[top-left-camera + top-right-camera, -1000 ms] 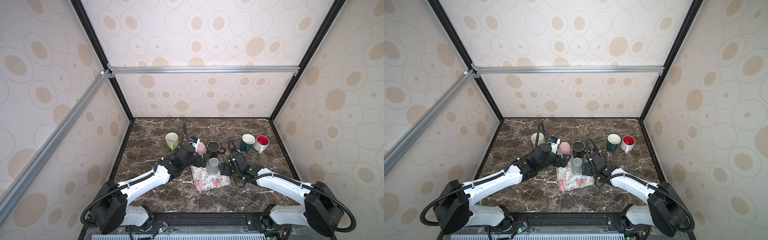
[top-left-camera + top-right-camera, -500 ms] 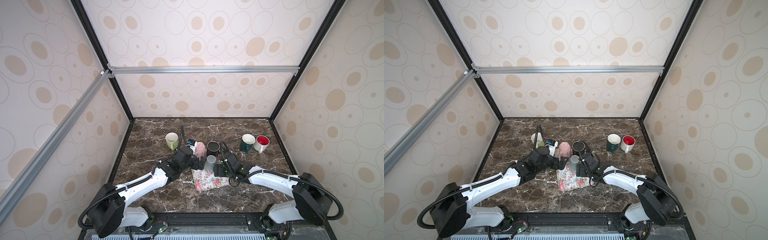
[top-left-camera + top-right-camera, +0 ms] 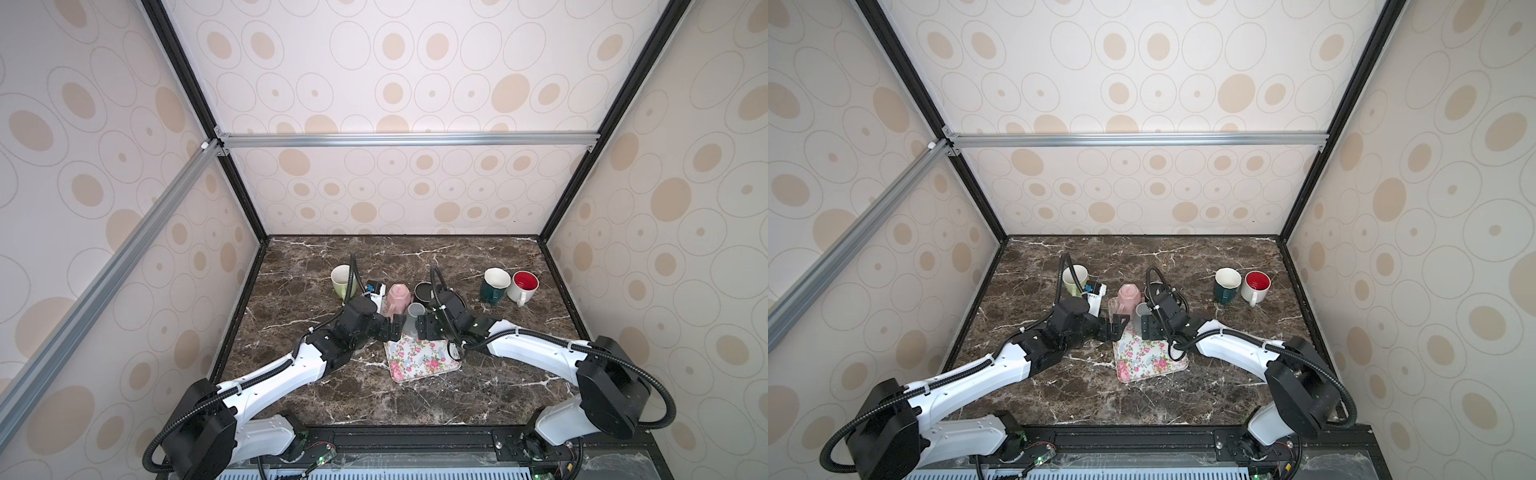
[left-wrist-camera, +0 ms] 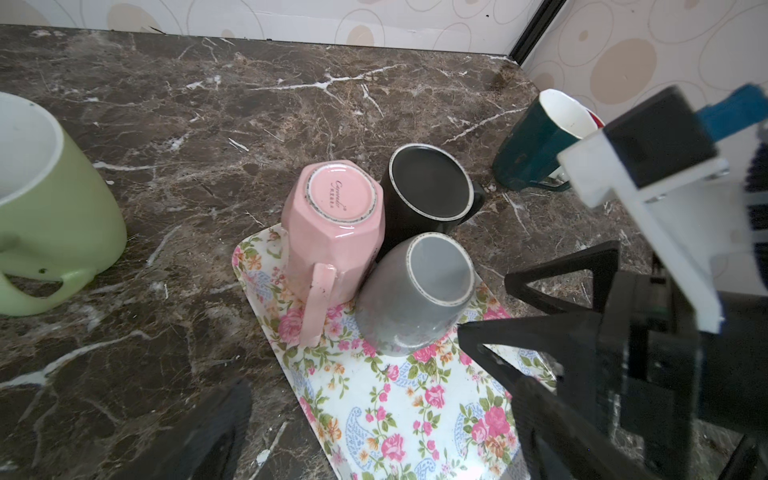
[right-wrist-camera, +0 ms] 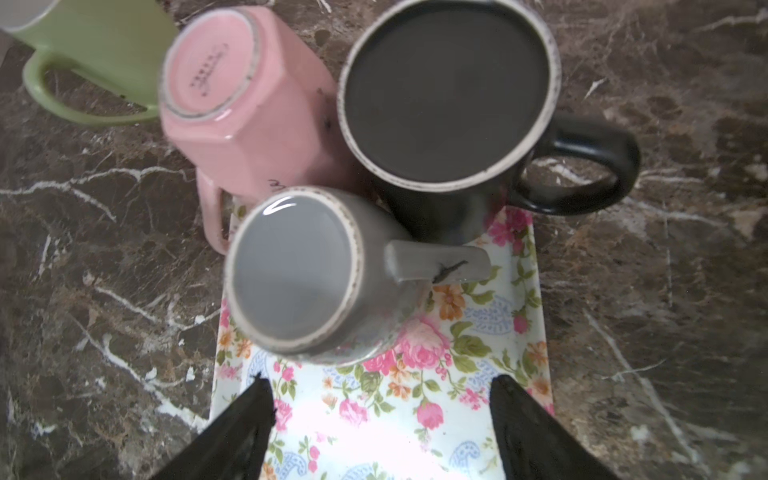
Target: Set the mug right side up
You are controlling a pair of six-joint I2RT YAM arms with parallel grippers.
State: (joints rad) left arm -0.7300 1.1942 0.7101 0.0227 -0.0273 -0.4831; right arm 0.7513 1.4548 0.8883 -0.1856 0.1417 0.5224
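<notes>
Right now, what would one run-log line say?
grey mug: upside down on floral tray | right gripper: open, aimed at it, not gripping | left gripper: open, empty

Pink mug [image 4: 332, 216], black mug [image 4: 428, 183] close behind grey mug [image 4: 419, 291], bare tray [image 4: 415, 399] open in front

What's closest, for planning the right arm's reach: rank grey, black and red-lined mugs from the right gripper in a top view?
From the right gripper:
1. Grey mug, on the tray, at its fingertips.
2. Black mug, just behind.
3. Red-lined mug, far right.
</notes>
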